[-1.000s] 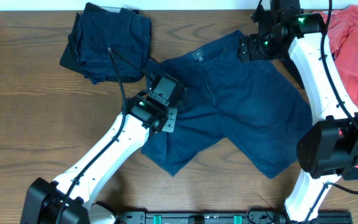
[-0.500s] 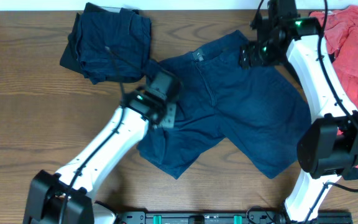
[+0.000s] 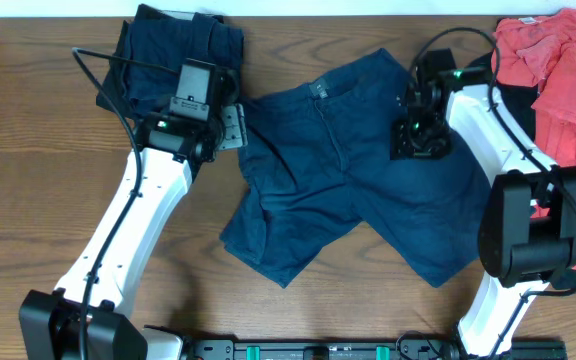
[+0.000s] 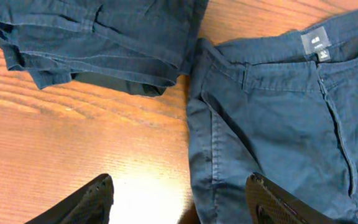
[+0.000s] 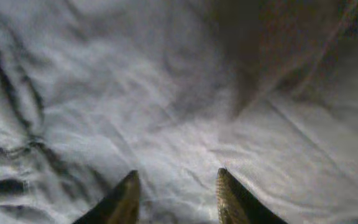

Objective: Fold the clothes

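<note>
The navy shorts [image 3: 358,170] lay flat and unfolded on the table [image 3: 28,200], legs splayed toward the near edge, so the step in hand seemed to be taking hold for a first fold. At their waist, the left gripper [image 3: 230,127] hovered spread and empty just beside the hip. The right gripper [image 3: 420,140] sat low over the opposite hip, fingers partly drawn in; whether it pinched cloth could not be told, and the next move likely called for a sure pinch. Beyond the shorts lay a folded navy stack [image 3: 173,65] and a coral-red garment [image 3: 558,60].

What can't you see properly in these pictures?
- Right wrist view: the shorts are blurry and washed out; whether the right fingers pinch cloth is unclear.
- Left wrist view: the label is too small to read.
- Overhead: the red garment is cut off by the right edge.
</note>
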